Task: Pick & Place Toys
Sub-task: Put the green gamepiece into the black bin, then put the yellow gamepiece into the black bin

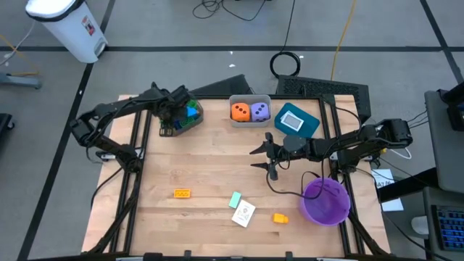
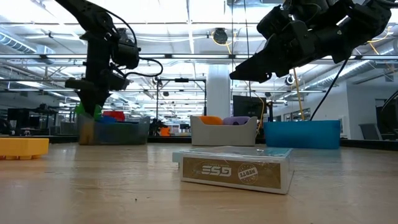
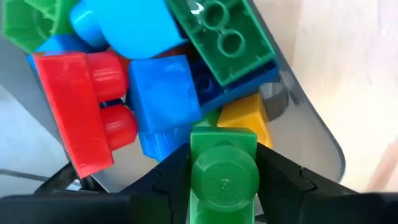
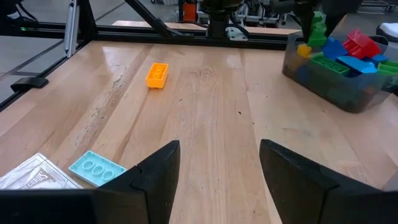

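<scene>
Your left pincer (image 3: 224, 186) hangs over the grey bin (image 1: 190, 122) at the worktop's (image 1: 210, 163) far-left edge, fingers clamped on a studded green block (image 3: 222, 171); red, blue, green and yellow blocks lie heaped beneath. Your right pincer (image 1: 267, 154) hovers mid-worktop, fingers apart and empty, bare planks all round it. Two dotted dice, orange (image 1: 240, 111) and purple (image 1: 260, 111), sit in the far middle bin. Near edge: two studded orange blocks (image 1: 182, 193), one pale teal block (image 1: 235, 199), one boxed card deck (image 1: 243, 214). Purple round bowl (image 1: 325, 201) near right.
</scene>
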Available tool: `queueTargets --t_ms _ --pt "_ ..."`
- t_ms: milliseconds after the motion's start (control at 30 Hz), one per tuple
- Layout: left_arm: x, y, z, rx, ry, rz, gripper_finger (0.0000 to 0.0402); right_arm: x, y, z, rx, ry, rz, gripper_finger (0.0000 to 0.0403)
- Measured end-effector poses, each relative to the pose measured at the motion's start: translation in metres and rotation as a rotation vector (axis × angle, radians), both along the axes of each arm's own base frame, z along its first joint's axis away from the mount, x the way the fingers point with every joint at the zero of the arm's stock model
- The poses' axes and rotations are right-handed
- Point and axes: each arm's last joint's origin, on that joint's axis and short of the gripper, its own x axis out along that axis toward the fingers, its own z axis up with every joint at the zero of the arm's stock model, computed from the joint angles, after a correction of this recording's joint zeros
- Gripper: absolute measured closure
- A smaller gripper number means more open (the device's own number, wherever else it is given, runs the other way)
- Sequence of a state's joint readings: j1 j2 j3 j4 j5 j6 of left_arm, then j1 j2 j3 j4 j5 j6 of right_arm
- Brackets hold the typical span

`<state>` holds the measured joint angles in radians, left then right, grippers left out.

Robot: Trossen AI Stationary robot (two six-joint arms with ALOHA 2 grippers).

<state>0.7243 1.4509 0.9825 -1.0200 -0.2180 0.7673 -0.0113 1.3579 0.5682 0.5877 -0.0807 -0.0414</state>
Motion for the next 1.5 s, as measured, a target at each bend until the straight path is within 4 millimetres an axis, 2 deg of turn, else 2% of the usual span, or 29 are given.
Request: queueTargets --t_ms 233,633,867,1000,1100,1267,1367,1500 --pt "0.003 0.003 0.002 0.037 -0.062 0.138 0.0219 0.000 0.000 0.001 0.000 -0.007 0.000 0.0190" --pt "0.006 -0.003 0.003 0.037 -0.065 0.144 0.0165 0.000 0.000 0.001 -0.001 -0.007 0.000 0.0190" --pt "0.004 -0.017 0.024 0.179 -0.078 0.106 0.0168 0.000 0.000 0.002 -0.001 -0.017 -0.001 0.0190" --pt "0.002 -0.029 0.040 0.214 -0.180 0.147 0.0169 0.001 0.000 0.003 -0.001 -0.030 -0.001 0.0190" --pt "0.002 -0.041 0.049 0.123 -0.342 0.244 0.0169 0.001 0.000 0.003 -0.001 -0.032 -0.001 0.0190" --pt "0.014 -0.062 0.054 -0.242 -0.583 0.443 0.0169 0.001 0.000 0.004 -0.001 -0.046 -0.001 0.0190" --pt "0.028 -0.079 0.043 -0.379 -0.650 0.404 0.0169 0.001 0.000 0.006 0.002 -0.061 -0.001 0.0190" --pt "0.045 -0.108 0.022 -0.428 -0.730 0.256 0.0170 0.002 0.001 0.006 0.002 -0.068 0.002 0.0190"
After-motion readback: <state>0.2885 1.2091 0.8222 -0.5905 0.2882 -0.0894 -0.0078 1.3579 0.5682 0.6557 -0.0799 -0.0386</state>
